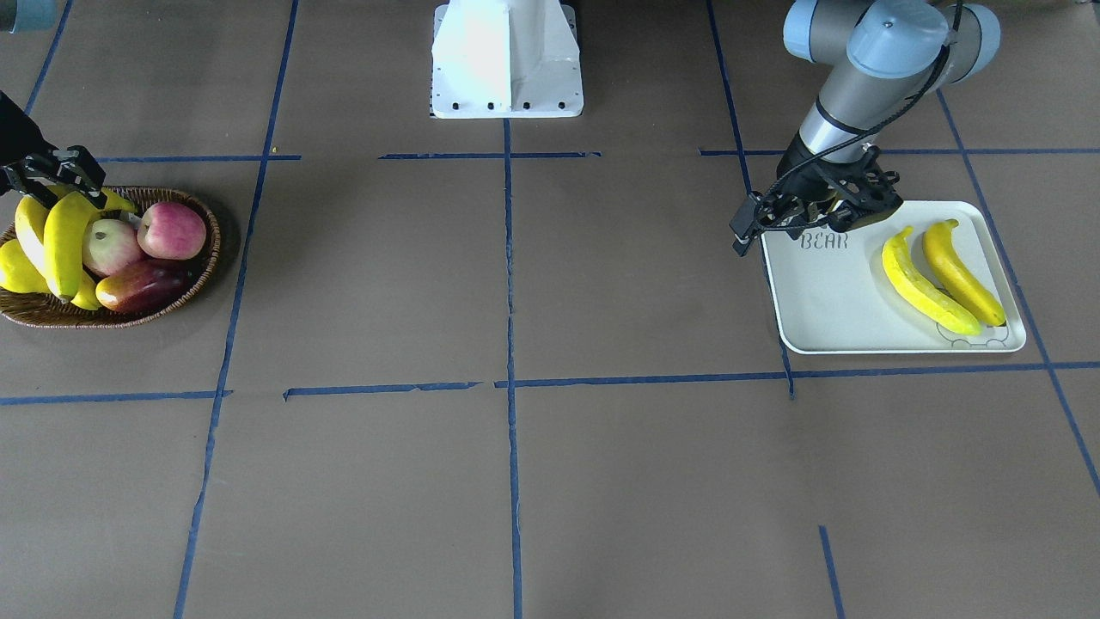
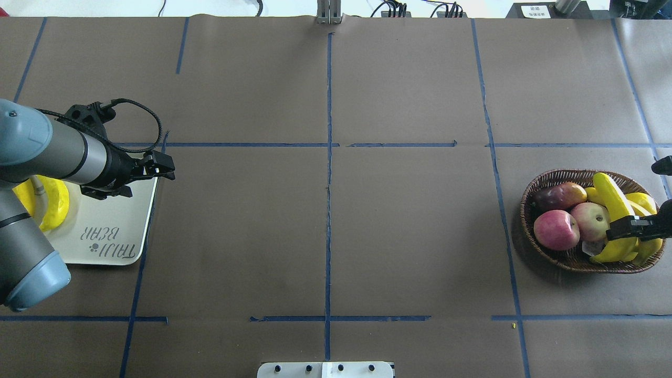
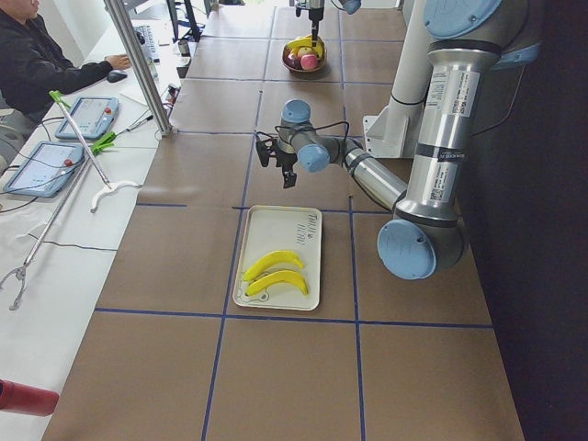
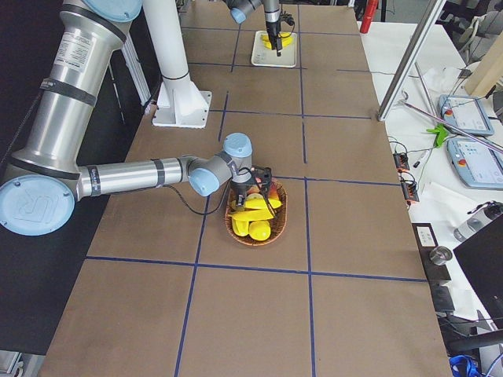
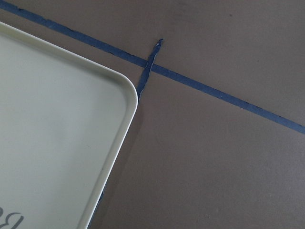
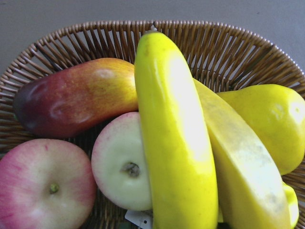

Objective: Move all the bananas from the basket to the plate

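Two yellow bananas lie side by side on the white plate. The brown wicker basket holds three more bananas, one on top, one beside it and one beneath them. My right gripper hangs low over the top banana's robot-side end, jaws spread wide on either side of it; the wrist view shows this banana very close. My left gripper hovers open and empty over the plate's corner near the "BEAR" print.
Two apples, a red-yellow mango and a yellow pear share the basket. Brown paper with blue tape lines covers the table. The robot's white base stands at the table's far middle edge. A person sits at a side desk.
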### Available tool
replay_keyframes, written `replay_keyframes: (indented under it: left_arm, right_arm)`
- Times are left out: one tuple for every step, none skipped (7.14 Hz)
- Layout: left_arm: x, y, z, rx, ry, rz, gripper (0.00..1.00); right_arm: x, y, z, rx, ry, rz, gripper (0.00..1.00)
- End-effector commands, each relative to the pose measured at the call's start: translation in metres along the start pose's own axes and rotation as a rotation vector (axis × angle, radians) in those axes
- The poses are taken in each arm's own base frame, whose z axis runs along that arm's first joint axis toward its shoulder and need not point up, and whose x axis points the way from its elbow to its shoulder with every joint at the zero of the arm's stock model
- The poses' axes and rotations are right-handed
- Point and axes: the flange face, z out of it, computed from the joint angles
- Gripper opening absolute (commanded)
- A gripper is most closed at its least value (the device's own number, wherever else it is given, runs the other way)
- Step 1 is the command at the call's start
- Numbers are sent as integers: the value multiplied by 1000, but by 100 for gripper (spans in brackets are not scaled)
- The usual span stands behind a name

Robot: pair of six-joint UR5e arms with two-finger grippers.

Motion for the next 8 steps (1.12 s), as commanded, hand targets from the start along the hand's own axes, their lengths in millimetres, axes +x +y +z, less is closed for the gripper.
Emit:
replay_keyframes:
  left_arm:
    - [0,0,0,1,0,0,100]
    - [0,1,1,0,0,1,100]
    - [0,2,1,-2,-1,2,100]
    - [0,2,1,-2,-1,2,100]
    - [1,2,0,-1,1,3,100]
    - [1,2,0,-1,1,3,100]
    - [1,2,0,-3,2,5,100]
    - [0,2,1,-3,-1,4,100]
  right_arm:
    - [-2,-1,0,2,-2,-2,46]
    - [-2,-1,0,2,-2,-2,37]
    - [-4,-2,-1,4,-5,-5,20]
    - [-6,-3,-3,10,-10,-8,6]
    - [-11,-3,-9,18,-21,-18,1]
    - [-20,0,-26,30,-51,-34,1]
    - [-32,3,-48,32,-103,-66,1]
    - [-36,5,-68,23,-157,-68,1]
